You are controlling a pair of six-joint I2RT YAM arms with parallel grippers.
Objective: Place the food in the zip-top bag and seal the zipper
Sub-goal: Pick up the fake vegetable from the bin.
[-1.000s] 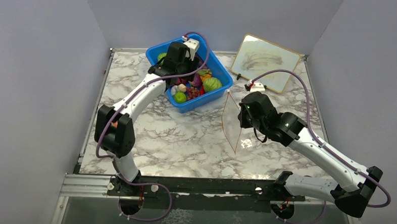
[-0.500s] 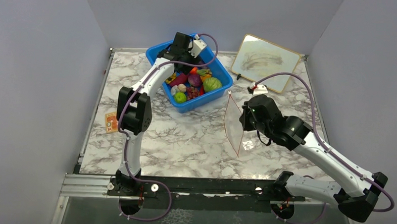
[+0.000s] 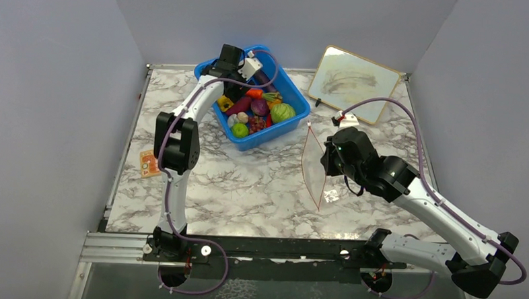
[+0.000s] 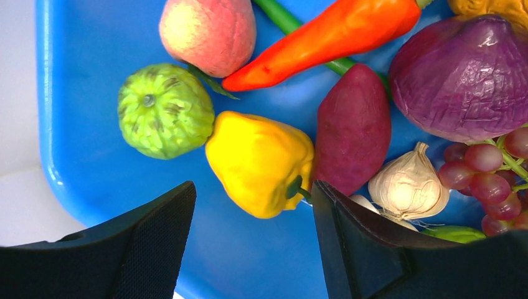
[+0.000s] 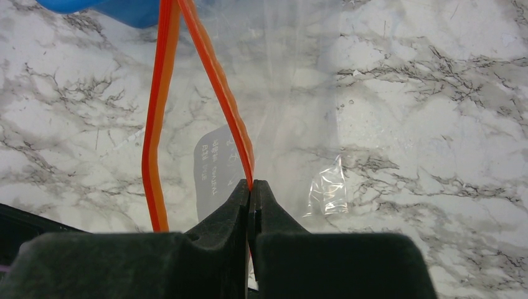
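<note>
From above, the zip-top bag [image 3: 313, 166] is seen held on edge right of centre, near the blue bin [image 3: 276, 131] of food [image 3: 283, 112]. Bare tabletop [image 3: 246, 189] is left open in front.

In the left wrist view, the left pincer [image 4: 249, 249] is shown released. Its jaws are spread either side of the yellow pepper [image 4: 261, 162], with the bin wall close on the left. Grapes [image 4: 492, 162] are cut off at the frame edge.

In the right wrist view, the right pincer [image 5: 251, 190] is shown clenched on one strip of the zipper [image 5: 218, 87]. The other strip is bowed away, so the mouth gapes.
</note>
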